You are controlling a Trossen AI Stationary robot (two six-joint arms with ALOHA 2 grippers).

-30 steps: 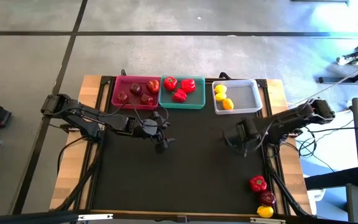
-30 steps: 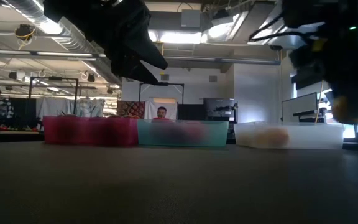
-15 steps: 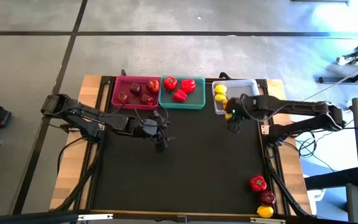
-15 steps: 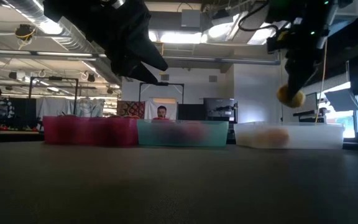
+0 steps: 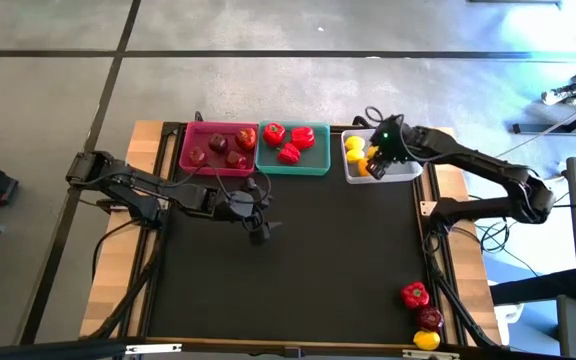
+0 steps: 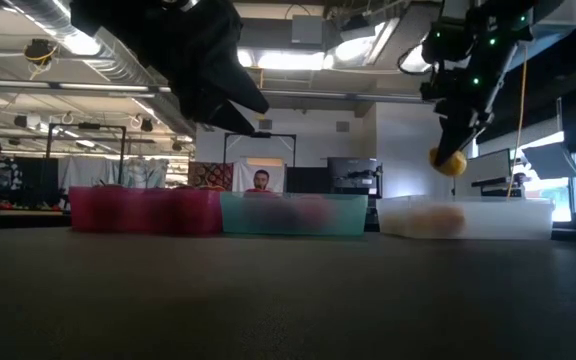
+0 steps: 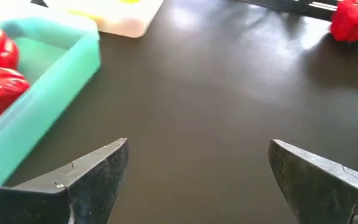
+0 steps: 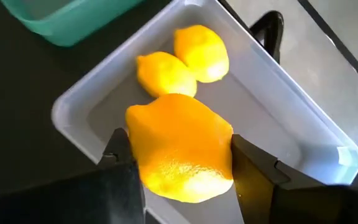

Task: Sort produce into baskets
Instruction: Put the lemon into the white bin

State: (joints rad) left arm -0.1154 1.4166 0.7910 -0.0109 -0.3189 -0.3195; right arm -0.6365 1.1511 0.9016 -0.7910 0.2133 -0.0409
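My right gripper hangs over the pale white basket at the table's far right, shut on a yellow lemon. Three more lemons lie on that basket's floor. Beside it stand the teal basket with red peppers and the pink basket with dark apples. My left gripper hovers open over the black mat, nothing between its fingers. My right gripper pinches the lemon's two opposite sides between its two fingers. The fingers slant steeply down from above. The lemon hangs at the fingertips, lifted clear above the white basket.
A red pepper, a dark apple and a lemon sit in a row at the mat's near right corner. The black mat between my two arms lies bare.
My right gripper has carried the lemon from the mat's right side toward the far edge and a little up. It has turned on the way and now hangs over the white basket. The lemon has stayed between its fingers.
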